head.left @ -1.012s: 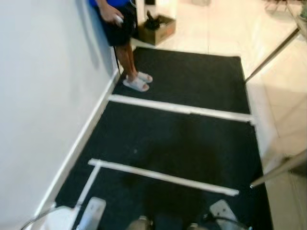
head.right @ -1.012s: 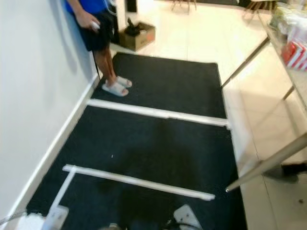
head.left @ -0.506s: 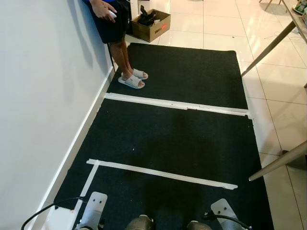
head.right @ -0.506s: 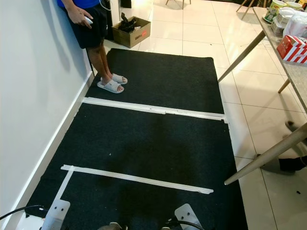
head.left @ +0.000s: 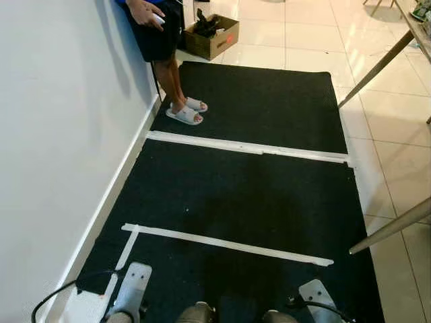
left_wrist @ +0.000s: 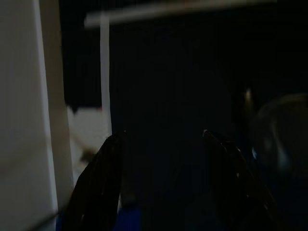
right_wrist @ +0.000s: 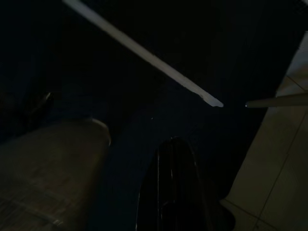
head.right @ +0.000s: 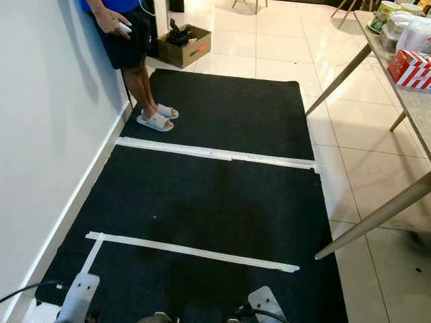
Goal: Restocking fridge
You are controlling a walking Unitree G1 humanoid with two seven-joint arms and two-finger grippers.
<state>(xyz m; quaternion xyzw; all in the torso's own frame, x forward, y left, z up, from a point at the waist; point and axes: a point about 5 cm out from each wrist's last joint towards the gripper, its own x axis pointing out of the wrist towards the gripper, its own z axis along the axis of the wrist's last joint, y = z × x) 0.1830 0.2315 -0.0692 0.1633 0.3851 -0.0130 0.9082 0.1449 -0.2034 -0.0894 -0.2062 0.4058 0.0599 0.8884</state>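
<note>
Mat (head.left: 256,195), black and crossed by tape (head.left: 229,245), lies beside the wall (head.left: 60,134). Person (head.left: 165,47) cut off above the waist. Left gripper (left_wrist: 163,139) hangs dim, fingers apart; right gripper (right_wrist: 173,192) too dark, cannot tell. Table's (head.right: 404,87) edge carries blurry boxes (head.right: 411,67).

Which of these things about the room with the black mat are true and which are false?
1. A person stands on the black mat by the wall. True.
2. The person is barefoot. False: they wear pale sandals.
3. A cardboard box sits on the tiles beyond the mat. True.
4. The mat has no markings. False: white tape strips cross it.
5. A red box sits on the table at the right. True.
</note>
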